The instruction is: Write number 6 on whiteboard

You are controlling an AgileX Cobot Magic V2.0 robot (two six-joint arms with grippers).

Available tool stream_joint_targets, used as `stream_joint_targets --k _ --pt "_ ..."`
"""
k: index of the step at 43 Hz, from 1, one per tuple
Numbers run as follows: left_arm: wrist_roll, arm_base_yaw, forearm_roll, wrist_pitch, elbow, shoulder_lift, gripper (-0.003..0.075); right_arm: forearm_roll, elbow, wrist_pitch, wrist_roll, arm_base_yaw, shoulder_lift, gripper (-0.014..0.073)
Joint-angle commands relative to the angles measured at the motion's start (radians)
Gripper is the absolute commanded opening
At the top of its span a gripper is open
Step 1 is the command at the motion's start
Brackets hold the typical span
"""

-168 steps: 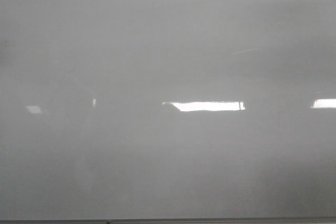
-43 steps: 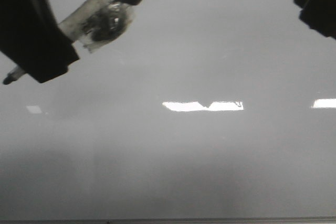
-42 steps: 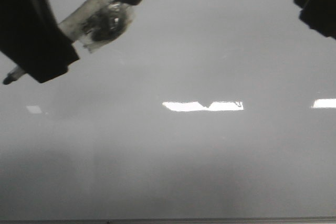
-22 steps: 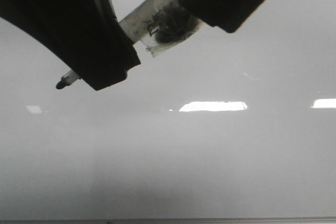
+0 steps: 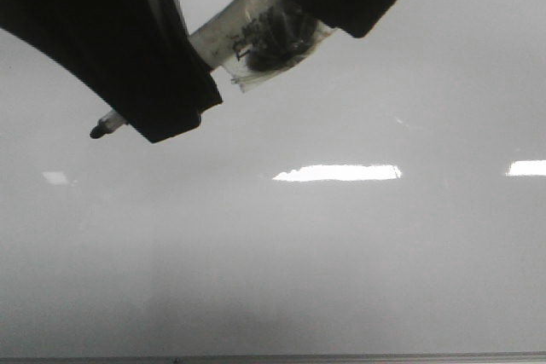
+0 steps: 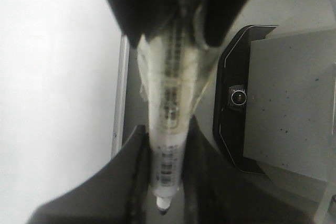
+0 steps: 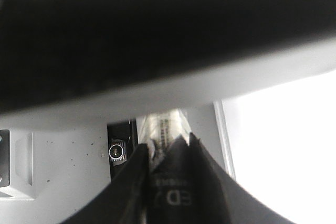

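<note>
A: Glossy grey whiteboard [image 5: 341, 262] filled the front view, its thin dark frame along the lower edge; bright light reflections lay across the middle. No 6 was visible on it.

B: Where was the marker [image 5: 230, 31]?

A: It hung above the board, tilted, dark tip [image 5: 98, 131] low and toward the left side. Clear tape was wrapped around the barrel.

B: Left gripper [image 6: 167, 145]?

A: Its fingers [image 6: 126, 182] were closed on the marker near the tip end; the barrel ran up between them, and the tip poked out past them.

B: Right gripper [image 7: 168, 156]?

A: Its fingers [image 7: 131, 182] were closed on the marker's other end, the barrel showing between them in the right wrist view.

B: Did the tip touch the board?

A: Could not tell. In the front view it sat over bare board, with no ink near it.

B: Anything else?

A: A black camera housing [image 6: 237, 98] on a grey base showed beside the board's edge in the left wrist view.
</note>
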Motion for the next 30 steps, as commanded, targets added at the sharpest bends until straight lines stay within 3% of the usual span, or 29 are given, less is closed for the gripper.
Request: stream_joint_targets --k 1,5,8,13,20,30 --pt "-0.006 -0.008 -0.017 -0.050 -0.031 -0.024 0.0024 0.031 -0.036 -0.034 -0.013 0.002 -0.018 0.0015" --pt "-0.013 -0.008 -0.019 -0.066 -0.031 -0.024 0.0146 0.031 -0.036 -0.025 -0.013 0.002 -0.018 -0.0034" --pt "-0.021 -0.008 -0.019 -0.083 -0.031 -0.024 0.0284 0.031 -0.036 -0.015 -0.013 0.002 -0.018 -0.0059" --pt "-0.038 0.001 -0.011 -0.097 -0.031 -0.028 0.0442 0.031 -0.036 0.001 -0.011 -0.002 -0.018 -0.0060" --pt "-0.134 0.067 0.023 -0.089 -0.031 -0.086 0.0459 -0.052 -0.036 0.068 0.078 -0.042 -0.044 -0.0059" --pt "-0.237 0.272 0.023 -0.098 0.001 -0.255 0.0459 -0.329 -0.032 0.168 0.418 -0.185 -0.144 -0.0059"
